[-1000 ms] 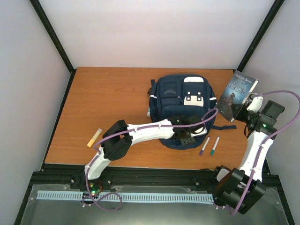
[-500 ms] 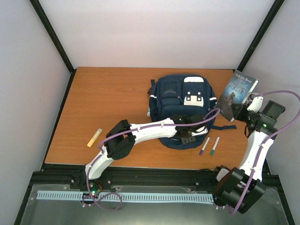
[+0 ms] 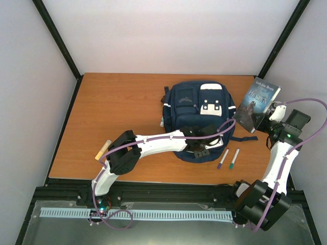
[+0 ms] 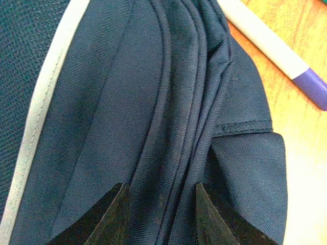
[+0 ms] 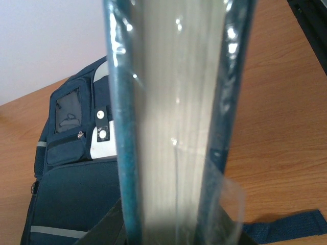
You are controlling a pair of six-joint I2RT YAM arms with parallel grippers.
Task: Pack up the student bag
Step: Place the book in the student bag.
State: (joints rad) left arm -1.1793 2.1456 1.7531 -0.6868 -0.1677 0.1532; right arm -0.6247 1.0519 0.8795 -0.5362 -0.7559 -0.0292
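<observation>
The student bag (image 3: 196,109), navy with white patches, lies flat in the middle of the table. My left gripper (image 3: 200,149) is at its near edge. In the left wrist view the gripper (image 4: 161,204) is closing on a raised fold of the student bag (image 4: 117,102), one dark finger (image 4: 115,217) on each side of the piped seams. To the bag's right, above the table, my right gripper (image 3: 265,122) is shut on a blue-covered book (image 3: 258,103). The book (image 5: 176,117) fills the right wrist view edge-on, wrapped in clear plastic, with the bag (image 5: 71,168) behind it.
A purple-capped marker (image 3: 223,158) and a green-capped marker (image 3: 234,158) lie near the bag's near right corner. The purple marker (image 4: 278,51) lies beside the fold. A yellow highlighter (image 3: 103,147) lies at the near left, by my left arm's elbow. A bag strap (image 5: 286,227) trails on the wood.
My left gripper's jaws have narrowed around the bag's fabric fold, and the left elbow has shifted slightly left. The right arm and book have not moved.
</observation>
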